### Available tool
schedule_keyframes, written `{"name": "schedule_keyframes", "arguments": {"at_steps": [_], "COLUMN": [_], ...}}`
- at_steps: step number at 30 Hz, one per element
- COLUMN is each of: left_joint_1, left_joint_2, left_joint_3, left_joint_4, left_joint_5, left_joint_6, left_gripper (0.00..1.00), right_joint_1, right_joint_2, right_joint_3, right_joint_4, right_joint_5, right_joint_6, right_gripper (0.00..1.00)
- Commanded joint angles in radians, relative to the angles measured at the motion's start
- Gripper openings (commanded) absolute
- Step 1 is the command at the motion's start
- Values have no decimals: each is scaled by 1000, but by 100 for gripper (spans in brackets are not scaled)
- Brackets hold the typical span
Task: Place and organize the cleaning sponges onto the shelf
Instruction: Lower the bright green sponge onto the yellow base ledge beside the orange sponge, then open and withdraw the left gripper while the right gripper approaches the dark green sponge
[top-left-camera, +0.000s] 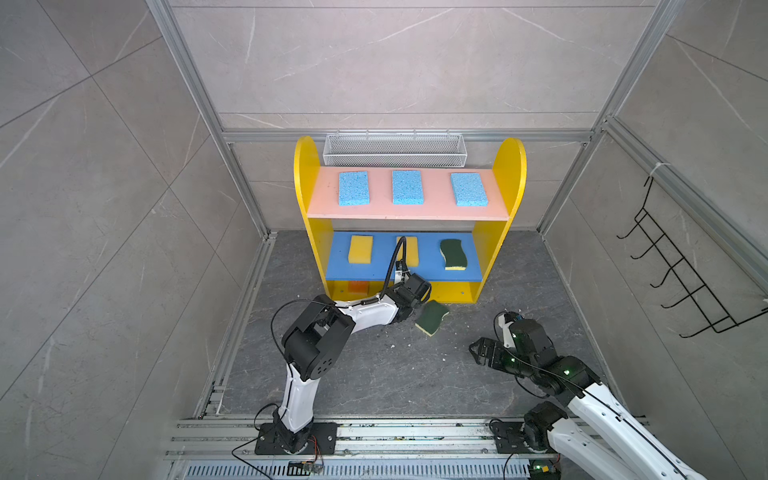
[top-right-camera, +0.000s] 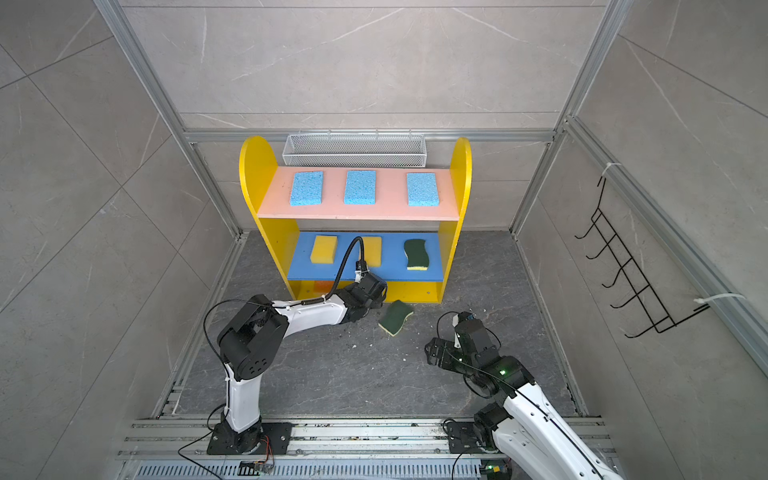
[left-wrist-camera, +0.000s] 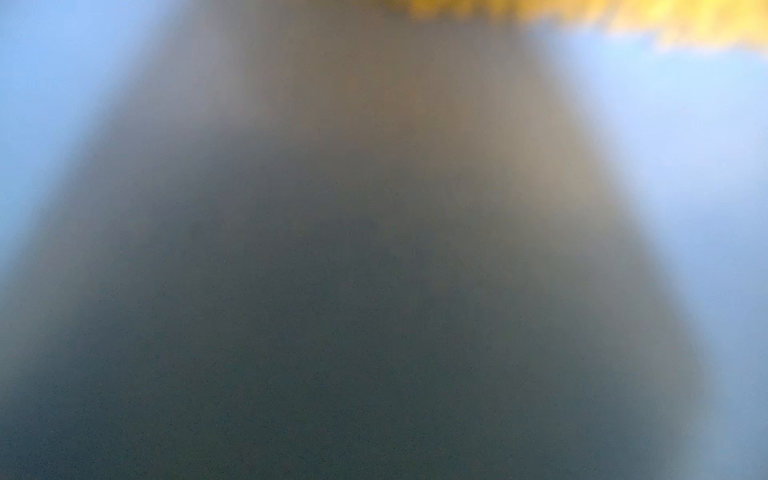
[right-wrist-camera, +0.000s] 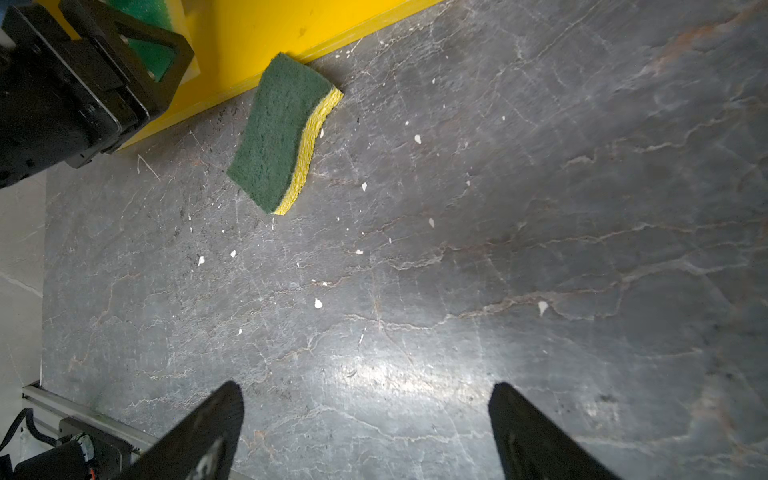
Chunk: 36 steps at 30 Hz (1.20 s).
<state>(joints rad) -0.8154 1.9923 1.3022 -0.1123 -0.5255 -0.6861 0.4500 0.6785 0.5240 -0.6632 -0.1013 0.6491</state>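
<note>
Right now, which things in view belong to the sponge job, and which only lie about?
Job: shelf; blue sponges; yellow sponges; shelved scrub sponge; scrub sponge on floor; orange sponge; green sponge.
Idle: mesh basket; black hook rack.

Robot lab test cell, not a real room: aluminium extrusion frame (top-left-camera: 266, 136), marble-look wall panels (top-left-camera: 395, 62), arm bases (top-left-camera: 295, 439) bolted to slotted rail (top-left-camera: 415, 434).
</note>
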Motion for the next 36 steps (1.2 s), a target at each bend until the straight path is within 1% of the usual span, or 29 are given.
{"name": "schedule_keyframes", "arguments": {"at_steps": [1,4,7,10,13,17,20,24,28,30,36], "left_joint_1": [12,16,19,19,21,17,8,-24,-42,-59,-94], "left_joint_2": [44,59,64,58,52,28,-6,-54,-120,-162,-306], "left_joint_3": [26,45,54,57,58,37,2,-33,-84,-116,-203], "left_joint_4": [-77,-104,-120,-142,-161,-154,-131,-108,-97,-96,-167], "left_joint_5": [-11,-9,-8,-16,-21,-22,-26,-48,-50,-74,-105], "left_joint_6": [-28,-29,-35,-39,-36,-23,-10,37,33,37,-1], "left_gripper": [70,70,76,78,82,82,82,82,82,82,82], "right_joint_1": [-3,-3,-4,-4,-4,-4,-4,-4,-4,-4,-3], "right_joint_2": [-8,-7,3,17,25,15,8,-9,-20,-26,-63], "right_joint_3": [12,11,3,-1,0,5,9,10,11,9,-11], "right_joint_4": [-25,-21,-12,1,11,5,-8,-11,-10,-3,32], "right_joint_5": [-1,-1,-6,-15,-24,-25,-17,-18,-25,-43,-103], "right_joint_6": [-21,-20,-17,-12,-6,-8,-14,-12,-3,5,62], "right_gripper": [94,94,94,94,94,94,94,94,94,94,93]}}
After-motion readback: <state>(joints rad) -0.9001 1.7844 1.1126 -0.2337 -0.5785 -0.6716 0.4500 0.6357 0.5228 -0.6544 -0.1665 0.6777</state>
